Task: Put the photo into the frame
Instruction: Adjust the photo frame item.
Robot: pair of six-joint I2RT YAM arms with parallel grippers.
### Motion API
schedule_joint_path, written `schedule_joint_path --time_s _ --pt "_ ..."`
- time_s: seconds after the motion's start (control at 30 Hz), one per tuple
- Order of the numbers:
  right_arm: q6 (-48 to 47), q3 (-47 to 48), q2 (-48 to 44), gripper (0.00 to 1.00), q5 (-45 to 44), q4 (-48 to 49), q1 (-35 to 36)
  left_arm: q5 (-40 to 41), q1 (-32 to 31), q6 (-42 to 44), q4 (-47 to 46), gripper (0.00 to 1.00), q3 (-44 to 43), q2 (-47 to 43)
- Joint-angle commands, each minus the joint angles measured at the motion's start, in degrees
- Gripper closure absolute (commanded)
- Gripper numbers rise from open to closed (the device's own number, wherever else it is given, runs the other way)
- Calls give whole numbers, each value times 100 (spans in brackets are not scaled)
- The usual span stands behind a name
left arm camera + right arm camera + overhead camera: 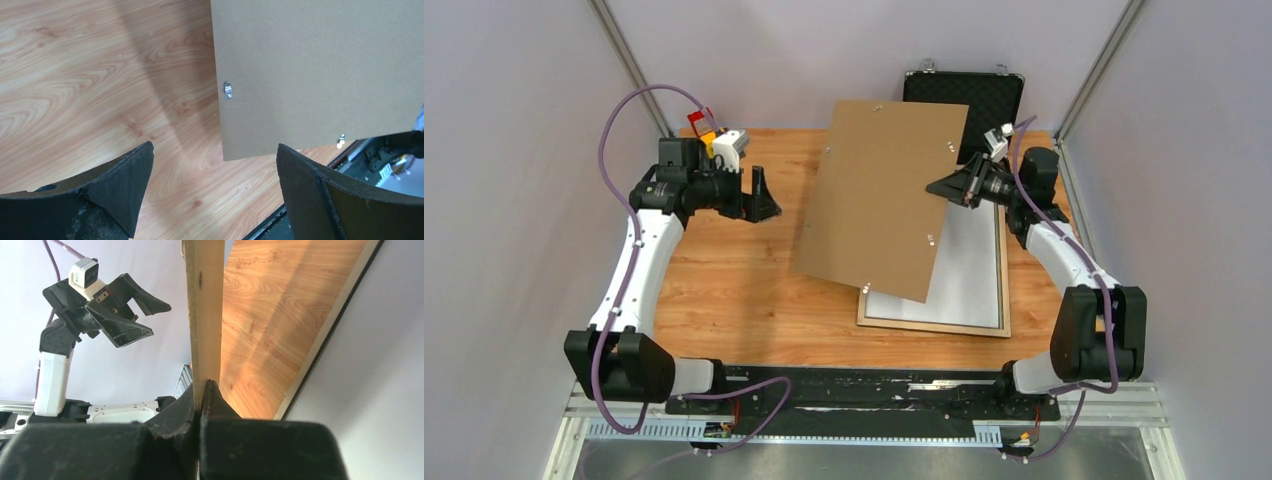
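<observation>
At the bottom of the top view, the two arm bases sit along the near edge of the wood-grain desk (724, 285). Just beyond them, right of centre, the rectangular pale-wood picture frame (934, 327) lies flat. A white sheet (972, 270) lies within its rails with no printed side showing, so I cannot tell whether it is the photo.

A large plain brown backing board (879, 200) hangs tilted over the frame's left part. Its left corner juts out above bare desk and its near corner sits over the sheet. Small silver tabs (228, 90) are fixed near its edges. Left of the board is a broad open stretch of desk, with grey walls close on both sides.

The right arm rises along the right wall, elbow bent. The right hand (937, 186) points left with its fingers pressed together on the board's thin right edge (205, 315). The left hand (766, 195) is level with it at centre left. It is spread wide and holds nothing, and it aims at the board's left edge but stays apart from it.

Farthest back, at top centre, a black case (964, 95) with a textured lining stands behind the board.
</observation>
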State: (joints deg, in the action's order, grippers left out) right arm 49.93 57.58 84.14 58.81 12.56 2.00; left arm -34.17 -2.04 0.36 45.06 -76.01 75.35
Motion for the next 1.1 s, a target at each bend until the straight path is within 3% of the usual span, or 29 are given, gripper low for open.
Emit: schedule_joint_path --time_s 0.0,0.27,0.47,0.53,0.8,1.07 --pt "387 -260 -396 100 805 691 -461 -812 -53 243 -197 0 17 10" --pt "389 -105 -575 100 1062 609 -875 -70 -1323 825 -253 0 -153 -348" --pt "208 -27 -698 100 1107 442 -1218 949 -2875 1016 -412 0 -409 -429" --pt "186 -49 -730 100 1107 434 -1340 1385 -3601 1044 -460 0 -545 -291" --pt "26 -98 -911 100 1020 266 -1606 3620 -5523 1297 -751 0 -773 372" --pt "40 -88 -973 100 1023 160 -1854 4987 -6632 1370 -961 0 -925 1173"
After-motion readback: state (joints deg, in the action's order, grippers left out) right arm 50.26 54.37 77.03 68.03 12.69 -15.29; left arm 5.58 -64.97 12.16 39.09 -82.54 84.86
